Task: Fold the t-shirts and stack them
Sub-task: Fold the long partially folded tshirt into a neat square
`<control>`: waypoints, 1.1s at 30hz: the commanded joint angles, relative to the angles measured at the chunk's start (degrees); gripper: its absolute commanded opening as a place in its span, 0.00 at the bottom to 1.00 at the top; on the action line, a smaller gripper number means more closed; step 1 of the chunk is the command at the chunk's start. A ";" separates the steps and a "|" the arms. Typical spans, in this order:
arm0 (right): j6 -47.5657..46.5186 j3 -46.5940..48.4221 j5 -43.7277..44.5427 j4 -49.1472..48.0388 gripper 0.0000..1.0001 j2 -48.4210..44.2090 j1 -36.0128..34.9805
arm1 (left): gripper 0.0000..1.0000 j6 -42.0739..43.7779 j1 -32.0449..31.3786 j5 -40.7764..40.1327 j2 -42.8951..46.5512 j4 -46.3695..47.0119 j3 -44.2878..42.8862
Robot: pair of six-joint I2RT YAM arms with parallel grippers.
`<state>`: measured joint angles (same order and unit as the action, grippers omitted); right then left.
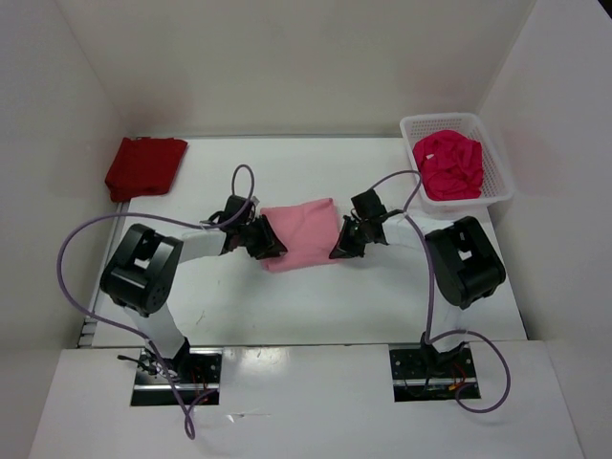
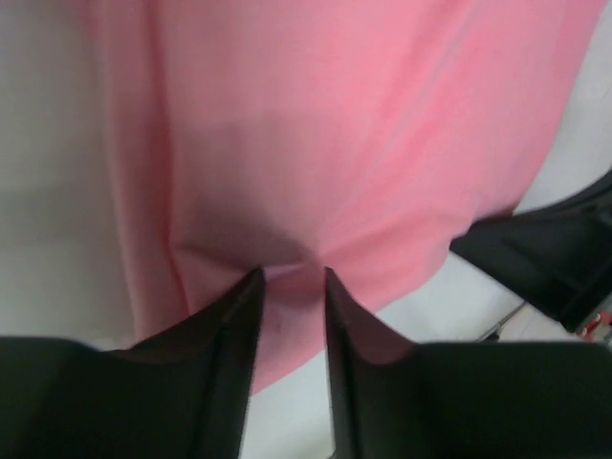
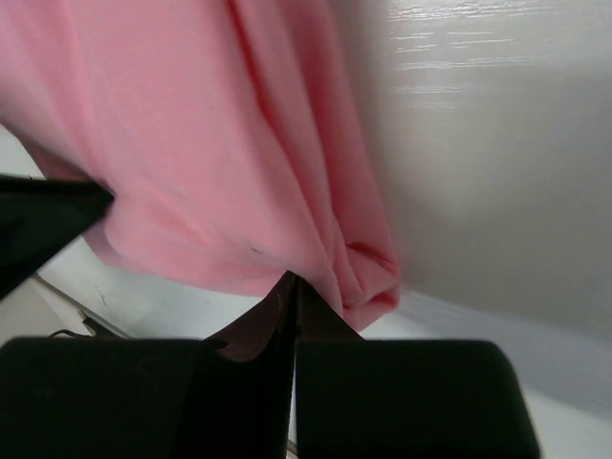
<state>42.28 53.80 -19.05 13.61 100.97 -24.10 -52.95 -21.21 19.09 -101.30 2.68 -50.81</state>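
Watch the mismatch right at your fingertips: your left gripper (image 2: pixel 293 274) stands parted, with a pucker of the light pink shirt (image 2: pixel 335 143) lying loose in the gap. Your right gripper (image 3: pixel 292 279) is clamped tight on what looks like a thin bit of hem at the shirt's opposite edge. Pull with the right now and I'd expect the whole shirt to drag across the table (image 1: pixel 316 306) and the fold to skew, because nothing anchors the left side. That pinch looks shallow too, so the cloth may slip out. The pucker could also snag a left finger as you back away.

Pose: both arms are bent at the elbow, forearms reaching inward, wrists low, and the grippers face each other with the shirt between them. Well beyond the left gripper, to its outer side, the dark red shirt (image 1: pixel 143 167) lies in a compact fold. Beyond the right gripper, the magenta shirt (image 1: pixel 448 164) sits crumpled in the white basket (image 1: pixel 445 120), not yet folded
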 commanded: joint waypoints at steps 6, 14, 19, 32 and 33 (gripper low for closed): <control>-0.89 -1.17 2.96 3.44 0.06 -8.76 -0.51 | 0.80 -0.32 0.64 -5.29 17.35 -10.40 5.90; -4.40 10.24 1.12 6.78 0.07 -6.94 -0.51 | 1.00 0.83 4.16 -4.24 17.98 -8.84 8.09; -6.69 21.59 -3.53 4.24 0.00 8.17 0.54 | 0.83 1.35 4.16 -3.71 12.01 -6.55 6.87; -2.74 35.94 -12.05 1.69 0.00 26.56 4.15 | 0.72 1.36 4.16 -4.86 3.49 -5.40 4.66; -2.04 36.46 -13.98 0.99 0.00 27.34 4.15 | 0.68 1.36 4.16 -4.85 2.86 -4.71 4.66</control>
<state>38.74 87.44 -28.75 17.72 126.10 -20.43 -52.75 -17.06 15.68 -94.65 -2.04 -46.57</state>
